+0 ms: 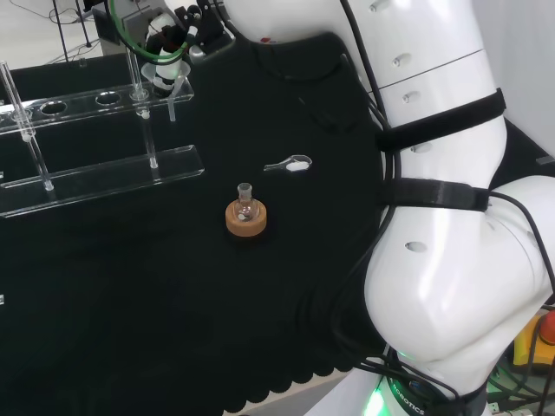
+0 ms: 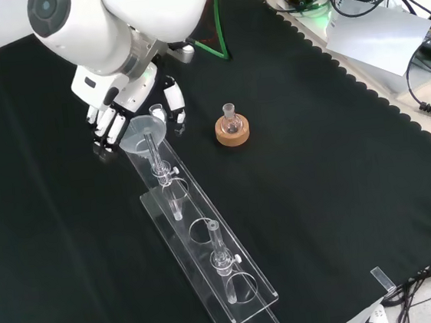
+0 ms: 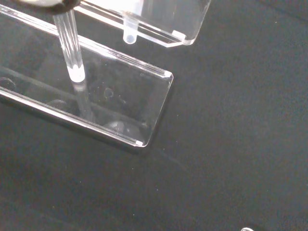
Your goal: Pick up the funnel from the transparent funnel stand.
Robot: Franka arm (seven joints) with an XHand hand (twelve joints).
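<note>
At the far end of the clear stand point(image 2: 211, 262), the funnel point(image 2: 143, 129), fingers point(image 2: 174, 100) open beside its bowl.

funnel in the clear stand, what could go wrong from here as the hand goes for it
1. The funnel has its stem down through the funnel stand; lifted at a tilt, the stem could catch in its hole and drag the light stand.
2. The hand crowds the funnel's rim at the stand's end; a nudge might tip the stand with its other glass pieces.
3. The small flask on its cork ring stands nearby and could be clipped.
</note>
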